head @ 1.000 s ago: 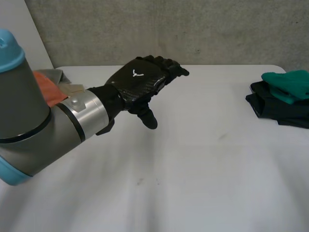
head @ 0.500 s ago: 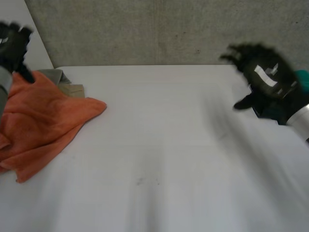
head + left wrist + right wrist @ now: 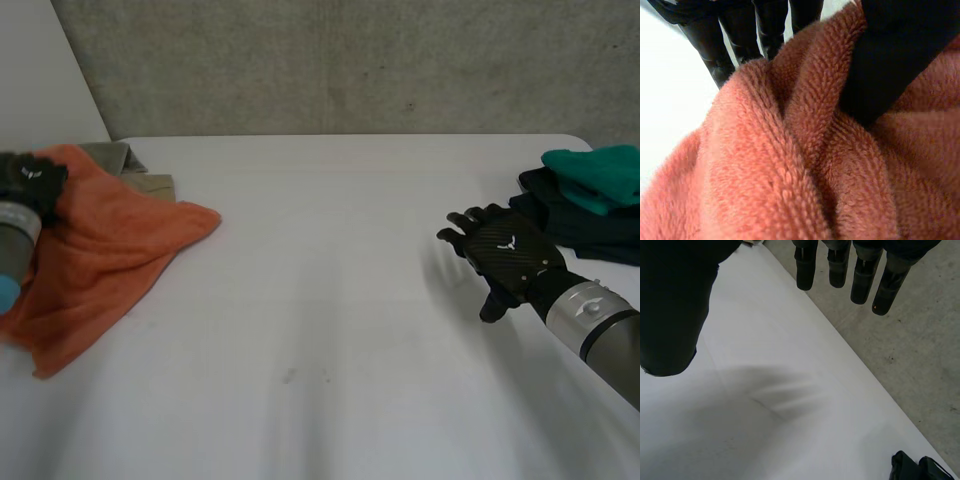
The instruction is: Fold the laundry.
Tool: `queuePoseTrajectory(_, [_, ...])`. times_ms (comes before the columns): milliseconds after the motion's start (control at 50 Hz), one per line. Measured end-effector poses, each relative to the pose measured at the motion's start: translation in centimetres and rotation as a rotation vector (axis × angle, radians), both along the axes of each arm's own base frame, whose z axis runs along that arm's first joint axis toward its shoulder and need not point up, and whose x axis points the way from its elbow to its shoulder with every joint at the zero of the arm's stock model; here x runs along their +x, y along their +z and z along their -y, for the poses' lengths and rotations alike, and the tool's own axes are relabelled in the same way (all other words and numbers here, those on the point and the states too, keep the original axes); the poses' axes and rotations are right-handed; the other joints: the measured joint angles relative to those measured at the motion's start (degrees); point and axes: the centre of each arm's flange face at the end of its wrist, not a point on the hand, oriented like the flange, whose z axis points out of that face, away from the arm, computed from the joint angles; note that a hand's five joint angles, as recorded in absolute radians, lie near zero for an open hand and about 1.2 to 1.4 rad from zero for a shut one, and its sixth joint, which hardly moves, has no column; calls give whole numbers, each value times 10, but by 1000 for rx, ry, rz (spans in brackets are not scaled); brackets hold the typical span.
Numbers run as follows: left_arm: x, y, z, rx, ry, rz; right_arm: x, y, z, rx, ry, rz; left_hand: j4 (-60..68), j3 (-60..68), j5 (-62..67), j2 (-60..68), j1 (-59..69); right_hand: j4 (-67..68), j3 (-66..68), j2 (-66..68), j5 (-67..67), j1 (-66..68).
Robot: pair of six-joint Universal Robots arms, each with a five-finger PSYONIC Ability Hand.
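Orange terry towel [image 3: 110, 250] lies rumpled at the left end of the bench [image 3: 330, 300], a beige cloth [image 3: 145, 180] touching its far side. The left hand [image 3: 30, 182] sits on the towel's far corner, pinching a ridge of pile between fingers [image 3: 720, 55] and thumb. The right hand [image 3: 505, 255] hovers above bare bench, fingers straight and spread, near a dark folded pile [image 3: 580, 230] topped with a teal cloth [image 3: 600, 172].

My right hand [image 3: 505, 255] black, white logo on back, silver wrist ring [image 3: 585, 308], grey forearm [image 3: 622, 350], left hand [image 3: 30, 182] black, light-blue cap [image 3: 5, 295]
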Motion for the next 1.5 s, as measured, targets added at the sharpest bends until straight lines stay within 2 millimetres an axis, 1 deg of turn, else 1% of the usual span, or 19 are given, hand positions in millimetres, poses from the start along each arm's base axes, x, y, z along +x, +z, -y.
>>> queuePoseTrajectory(20, [-18,18,-5,-45,-38,-41,-1,0,1,-1,-6,2,7,6,0,5,10,0,0,0,0,0])
queuePoseTrajectory(40, [-18,18,-5,-45,-38,-41,-1,0,1,-1,-6,2,7,6,0,5,10,0,0,0,0,0])
queuePoseTrajectory(60, [-43,43,-15,-96,-93,-111,-2,1,2,-3,-16,4,8,11,23,12,32,0,0,0,0,0])
queuePoseTrajectory(140, [-95,89,-49,-154,-227,-292,-5,3,5,-10,-45,0,9,18,34,16,36,0,0,0,0,0])
queuePoseTrajectory(180, [-106,97,-57,-158,-259,-335,-5,3,5,-13,-53,-1,9,18,34,16,36,0,0,0,0,0])
queuePoseTrajectory(200, [-137,117,-85,-150,-355,-459,-7,5,8,-20,-80,-6,10,26,50,21,55,0,0,0,0,0])
queuePoseTrajectory(280, [-179,131,-126,-94,-488,-611,-10,6,10,-30,-112,-12,10,26,50,22,55,0,0,0,0,0])
queuePoseTrajectory(320, [-211,127,-155,-22,-580,-684,-12,7,12,-35,-133,-16,10,26,50,22,55,0,0,0,0,0])
queuePoseTrajectory(360, [-226,120,-168,20,-618,-703,-12,7,13,-37,-140,-17,11,26,50,23,55,0,0,0,0,0])
queuePoseTrajectory(420, [-263,84,-195,148,-689,-700,-13,7,14,-39,-153,-19,11,26,50,23,55,0,0,0,0,0])
queuePoseTrajectory(540, [-289,24,-213,285,-707,-621,-15,8,15,-39,-174,-21,11,26,50,23,55,0,0,0,0,0])
queuePoseTrajectory(640, [-287,9,-214,293,-668,-567,-16,9,17,-38,-192,-17,-59,-40,4,-46,5,0,0,0,0,0])
queuePoseTrajectory(760, [-267,33,-223,241,-612,-473,-18,13,19,-8,-221,3,-472,-441,-388,-459,-407,0,0,0,0,0])
queuePoseTrajectory(860, [-244,65,-240,209,-596,-410,-19,20,16,119,-263,42,-533,-504,-456,-518,-431,0,0,0,0,0])
queuePoseTrajectory(980, [-215,84,-246,206,-542,-386,-16,29,4,295,-276,79,-533,-504,-456,-520,-431,0,0,0,0,0])
queuePoseTrajectory(1180, [-165,73,-210,239,-364,-363,17,35,-19,391,-175,123,-533,-504,-456,-520,-431,0,0,0,0,0])
queuePoseTrajectory(1380, [-130,28,-145,269,-338,-195,76,24,-46,229,3,124,-533,-504,-456,-520,-431,0,0,0,0,0])
queuePoseTrajectory(1420, [-130,27,-144,270,-339,-191,78,24,-48,226,8,123,-533,-504,-456,-520,-431,0,0,0,0,0])
queuePoseTrajectory(1500, [-122,5,-120,291,-358,-118,107,6,-68,186,82,80,-533,-504,-456,-520,-431,0,0,0,0,0])
